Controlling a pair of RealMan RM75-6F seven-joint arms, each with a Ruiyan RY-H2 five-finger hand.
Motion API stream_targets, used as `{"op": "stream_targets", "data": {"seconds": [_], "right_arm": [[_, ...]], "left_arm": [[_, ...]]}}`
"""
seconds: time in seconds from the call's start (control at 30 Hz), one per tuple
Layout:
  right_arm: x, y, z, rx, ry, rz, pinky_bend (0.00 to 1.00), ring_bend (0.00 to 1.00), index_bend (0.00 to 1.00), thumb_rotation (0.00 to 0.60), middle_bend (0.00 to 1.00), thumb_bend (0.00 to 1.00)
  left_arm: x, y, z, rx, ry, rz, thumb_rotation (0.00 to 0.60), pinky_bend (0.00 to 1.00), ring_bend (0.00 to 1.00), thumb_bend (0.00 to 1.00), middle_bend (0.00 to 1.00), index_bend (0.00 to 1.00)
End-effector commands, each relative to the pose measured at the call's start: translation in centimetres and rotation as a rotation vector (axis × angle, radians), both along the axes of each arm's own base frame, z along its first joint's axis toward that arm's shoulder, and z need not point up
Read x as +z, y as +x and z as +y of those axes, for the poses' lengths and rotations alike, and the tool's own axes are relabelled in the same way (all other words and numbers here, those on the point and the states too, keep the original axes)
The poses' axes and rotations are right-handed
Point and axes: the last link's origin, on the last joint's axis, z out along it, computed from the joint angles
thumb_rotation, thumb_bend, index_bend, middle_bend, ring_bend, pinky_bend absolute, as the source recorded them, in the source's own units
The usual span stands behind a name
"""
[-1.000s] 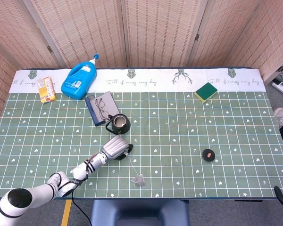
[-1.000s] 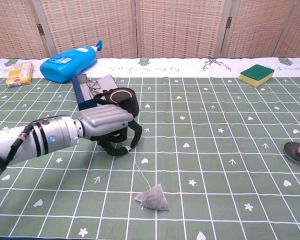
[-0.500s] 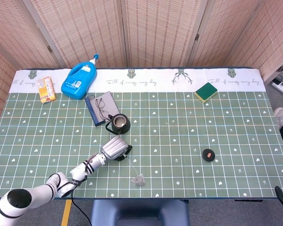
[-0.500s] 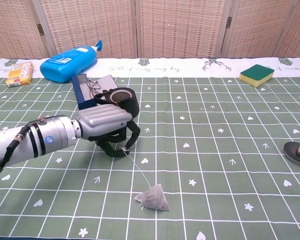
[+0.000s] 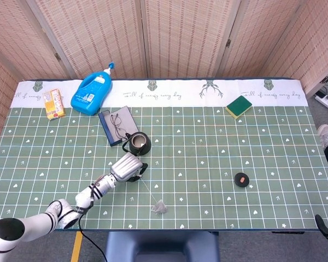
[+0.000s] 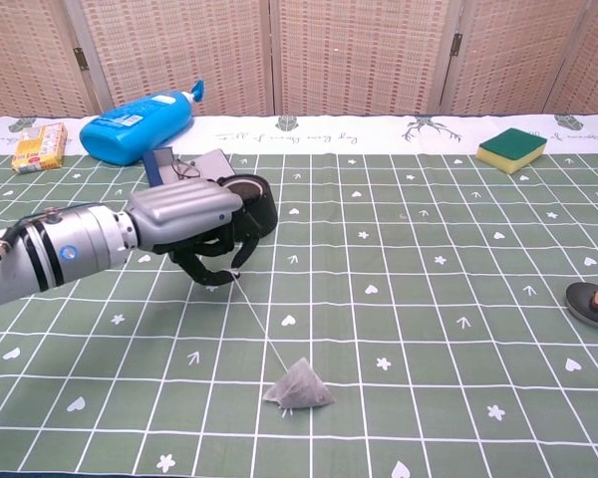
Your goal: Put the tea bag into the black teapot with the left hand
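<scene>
L hand [image 6: 194, 234] w/ tea bag [image 6: 299, 386] string

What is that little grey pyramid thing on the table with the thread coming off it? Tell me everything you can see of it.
It is a tea bag, a small pyramid of pale grey, see-through mesh with darker contents inside. It sits on the green checked tablecloth near the front edge, tipped slightly as its thin white string runs taut up and to the left. The far end of that string is pinched in the fingers of the robot's left hand, just in front of the black teapot. Nothing else touches the bag.
</scene>
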Motion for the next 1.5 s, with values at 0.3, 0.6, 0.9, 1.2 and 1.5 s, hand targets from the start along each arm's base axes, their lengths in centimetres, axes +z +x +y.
{"op": "stream_targets", "data": {"seconds": [0.3,0.6,0.9,1.2,1.5], "right_arm": [[0.0,0.0,0.0,0.001,0.002,0.002,0.00,0.00,0.00,0.600,0.00,0.42],[0.0,-0.1,-0.5,-0.012,0.009,0.000,0.00,0.00,0.00,0.600,0.00,0.42],[0.1,-0.3,-1.2,-0.035,0.023,-0.005,0.00,0.00,0.00,0.600,0.00,0.42],[-0.1,-0.2,-1.6,-0.054,0.027,0.002,0.00,0.00,0.00,0.600,0.00,0.42],[-0.2,-0.2,-2.3,-0.074,0.028,0.004,0.00,0.00,0.00,0.600,0.00,0.42]], "left_arm": [[0.8,0.0,-0.2,-0.003,0.016,-0.014,0.600,1.00,1.00,0.54,1.00,0.69],[3.3,1.0,0.6,-0.028,0.073,-0.034,0.600,1.00,1.00,0.54,1.00,0.70],[8.8,3.3,2.8,-0.057,0.219,-0.065,0.600,1.00,1.00,0.54,1.00,0.70],[12.2,5.0,4.9,-0.033,0.275,-0.085,0.600,1.00,1.00,0.54,1.00,0.70],[14.1,7.5,7.6,-0.043,0.324,-0.075,0.600,1.00,1.00,0.54,1.00,0.69]]}}
